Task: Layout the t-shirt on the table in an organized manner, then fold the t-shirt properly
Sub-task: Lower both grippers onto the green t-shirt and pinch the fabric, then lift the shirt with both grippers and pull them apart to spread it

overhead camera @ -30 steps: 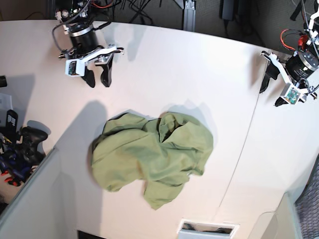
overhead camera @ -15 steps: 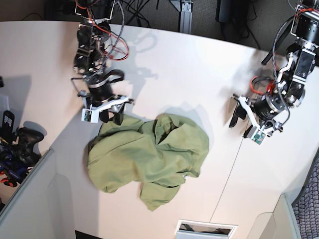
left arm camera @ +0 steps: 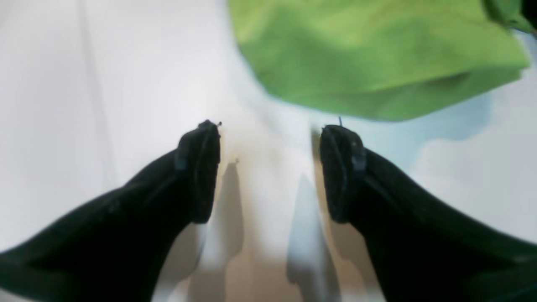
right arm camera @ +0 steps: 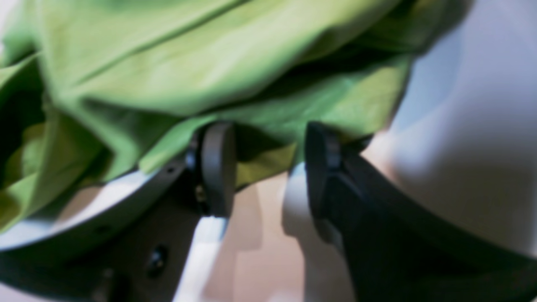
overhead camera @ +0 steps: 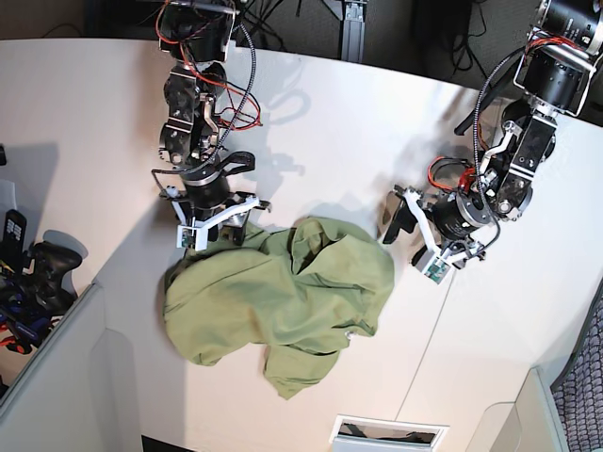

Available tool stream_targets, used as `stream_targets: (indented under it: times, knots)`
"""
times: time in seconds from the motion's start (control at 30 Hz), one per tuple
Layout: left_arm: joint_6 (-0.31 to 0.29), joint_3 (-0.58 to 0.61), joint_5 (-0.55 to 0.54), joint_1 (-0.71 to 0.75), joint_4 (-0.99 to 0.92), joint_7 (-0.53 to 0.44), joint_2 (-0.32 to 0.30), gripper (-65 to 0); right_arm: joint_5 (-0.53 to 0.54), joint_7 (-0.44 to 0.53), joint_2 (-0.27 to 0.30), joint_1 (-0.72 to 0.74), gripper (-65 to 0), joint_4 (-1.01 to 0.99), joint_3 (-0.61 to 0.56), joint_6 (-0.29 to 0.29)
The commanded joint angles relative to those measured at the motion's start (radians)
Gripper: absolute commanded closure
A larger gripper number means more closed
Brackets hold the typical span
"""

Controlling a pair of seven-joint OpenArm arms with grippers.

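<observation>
Now both arms have dropped in from the far edge of the worktop (overhead camera: 311,122) to the t-shirt (overhead camera: 283,297), which lies crumpled mid-worktop. My right claw (right arm camera: 260,167) straddles a fold at its upper-left edge, not yet clenched. My left claw (left arm camera: 268,167) stands wide, empty, just beside its right edge. Laying out can start. The white worktop around the shirt is bare; cables hang behind.
</observation>
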Motion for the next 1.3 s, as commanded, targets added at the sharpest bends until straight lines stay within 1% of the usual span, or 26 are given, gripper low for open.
stream_targets:
  times: [0.0, 0.13, 0.3, 0.43, 0.6, 0.63, 0.67, 0.7, 0.73, 0.77, 0.8, 0.87, 0.93, 1.07, 1.1, 1.17, 1.23, 1.27]
  knots:
    - [-0.011, 0.014, 0.002, -0.035, 0.015, -0.025, 0.013, -42.2, 0.002, 0.020, 0.002, 0.026, -27.0, 0.006, 0.001, -0.006]
    - [-0.006, 0.047, 0.027, -0.063, 0.015, -0.025, 0.050, -42.2, -0.006, 0.019, 0.002, 0.025, -27.0, -0.014, 0.001, -0.006]
    - [-0.007, 0.076, 0.052, -0.090, 0.015, -0.031, 0.054, -42.2, -0.012, 0.019, 0.002, 0.025, -27.0, -0.019, 0.001, -0.006]
    - [-0.007, 0.143, 0.123, -0.095, -0.013, -0.090, 0.071, -42.2, -0.012, 0.019, 0.002, 0.026, -27.0, -0.019, 0.001, -0.006]
    - [-0.002, 0.200, 0.132, -0.122, -0.087, -0.140, 0.111, -42.0, -0.012, 0.019, 0.002, 0.025, -26.9, -0.019, 0.001, -0.006]
    - [0.005, 0.199, 0.132, -0.125, -0.098, -0.146, 0.121, -40.8, -0.013, 0.019, 0.002, 0.026, -26.8, -0.019, 0.001, -0.006]
    - [0.021, 0.199, 0.132, -0.130, -0.103, -0.149, 0.127, -35.9, -0.014, 0.020, 0.002, 0.026, -25.5, -0.019, 0.001, -0.006]
    - [0.032, 0.199, 0.132, -0.135, -0.105, -0.150, 0.132, -27.4, -0.024, 0.020, 0.002, 0.026, -21.8, -0.019, 0.001, -0.006]
    - [0.040, 0.199, 0.132, -0.140, -0.105, -0.150, 0.134, -16.7, -0.032, 0.022, 0.002, 0.026, -15.8, -0.018, 0.001, -0.006]
    - [0.043, 0.199, 0.132, -0.148, -0.105, -0.153, 0.134, -7.5, -0.040, 0.030, 0.002, 0.026, -8.3, -0.019, 0.001, -0.006]
    - [0.042, 0.198, 0.132, -0.156, -0.105, -0.153, 0.134, -0.5, -0.047, 0.043, 0.002, 0.026, -0.4, -0.019, 0.001, -0.005]
    - [0.043, 0.198, 0.124, -0.174, -0.105, -0.146, 0.132, 0.0, -0.047, 0.050, 0.003, 0.026, 0.0, -0.018, 0.001, -0.005]
    - [0.043, 0.188, 0.074, -0.194, -0.104, -0.121, 0.129, 0.0, -0.046, 0.050, 0.005, 0.026, 0.0, -0.017, 0.001, -0.005]
    - [0.042, 0.100, 0.027, -0.202, -0.078, -0.114, 0.119, 0.0, -0.045, 0.047, 0.007, 0.024, 0.0, 0.045, 0.001, -0.004]
    - [0.041, 0.074, 0.005, -0.201, -0.059, -0.102, 0.109, 0.0, -0.035, 0.040, 0.009, 0.023, 0.0, 0.075, 0.001, -0.004]
    - [0.032, 0.033, -0.033, -0.201, -0.004, -0.066, 0.076, 0.0, 0.018, -0.011, 0.019, 0.022, 0.0, 0.147, 0.001, -0.003]
    - [-0.008, 0.001, -0.068, -0.201, 0.063, -0.045, 0.031, 0.0, 0.063, -0.073, 0.031, 0.022, 0.0, 0.230, 0.001, 0.007]
    - [-0.019, -0.014, -0.085, -0.200, 0.098, -0.043, 0.005, 0.0, 0.082, -0.097, 0.040, 0.022, 0.0, 0.273, 0.001, 0.022]
